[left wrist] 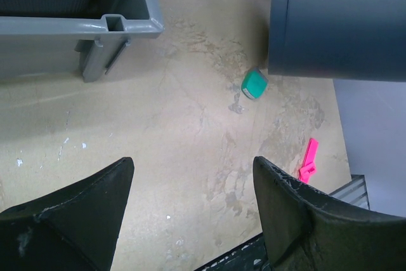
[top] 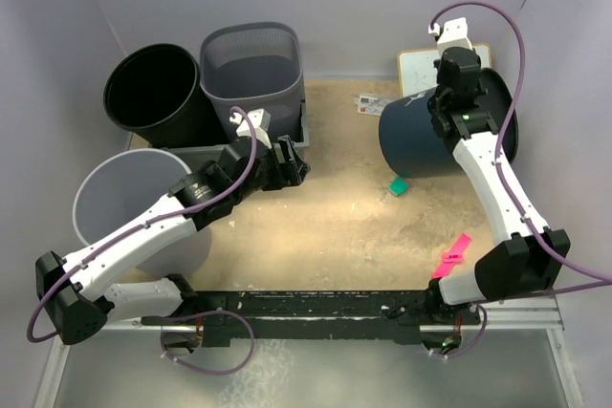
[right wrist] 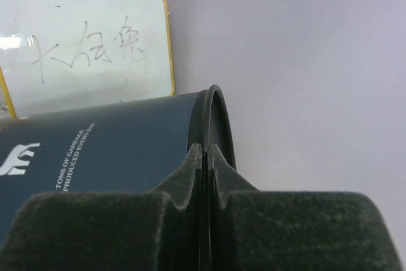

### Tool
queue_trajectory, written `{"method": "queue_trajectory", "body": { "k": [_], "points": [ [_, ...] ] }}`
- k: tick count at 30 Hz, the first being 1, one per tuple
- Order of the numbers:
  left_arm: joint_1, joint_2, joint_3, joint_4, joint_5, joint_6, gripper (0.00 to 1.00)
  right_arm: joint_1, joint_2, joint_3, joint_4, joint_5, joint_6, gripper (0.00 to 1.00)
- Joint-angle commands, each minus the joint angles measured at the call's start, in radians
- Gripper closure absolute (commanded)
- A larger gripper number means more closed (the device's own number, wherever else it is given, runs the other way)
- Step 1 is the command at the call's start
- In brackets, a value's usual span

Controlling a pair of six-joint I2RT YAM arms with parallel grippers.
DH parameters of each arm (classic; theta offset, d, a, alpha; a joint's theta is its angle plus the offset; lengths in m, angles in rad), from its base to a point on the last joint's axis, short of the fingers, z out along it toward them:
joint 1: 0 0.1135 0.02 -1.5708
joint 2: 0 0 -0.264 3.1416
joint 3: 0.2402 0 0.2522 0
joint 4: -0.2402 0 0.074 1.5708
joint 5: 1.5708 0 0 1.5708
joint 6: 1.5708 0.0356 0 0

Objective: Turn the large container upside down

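Note:
The large dark blue container is held up on its side over the right of the table, its rim toward the right wall. My right gripper is shut on that rim; in the right wrist view the fingertips pinch the black rim edge, with the printed blue wall to the left. My left gripper is open and empty above the middle of the table. In the left wrist view its fingers frame bare tabletop, with the container at the upper right.
A black bin, a grey mesh bin and a light grey bin stand at the left by a grey tray. A green block, a pink piece and a whiteboard lie near the container.

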Motion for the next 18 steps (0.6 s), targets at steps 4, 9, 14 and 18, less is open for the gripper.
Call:
{"method": "queue_trajectory", "body": {
  "k": [4, 9, 14, 18],
  "points": [
    [-0.003, -0.020, -0.029, 0.073, 0.006, -0.010, 0.27, 0.004, -0.058, -0.004, 0.230, 0.064, -0.074, 1.00],
    [-0.003, 0.014, -0.051, 0.114, 0.025, -0.013, 0.27, 0.022, -0.066, -0.003, 0.162, -0.026, -0.055, 1.00],
    [-0.003, 0.081, -0.056, 0.186, 0.079, -0.025, 0.27, 0.109, -0.060, -0.002, 0.144, -0.054, -0.105, 1.00],
    [-0.003, 0.137, -0.039, 0.233, 0.107, -0.028, 0.27, 0.173, -0.014, 0.023, 0.107, -0.038, -0.114, 1.00]
  ]
}}
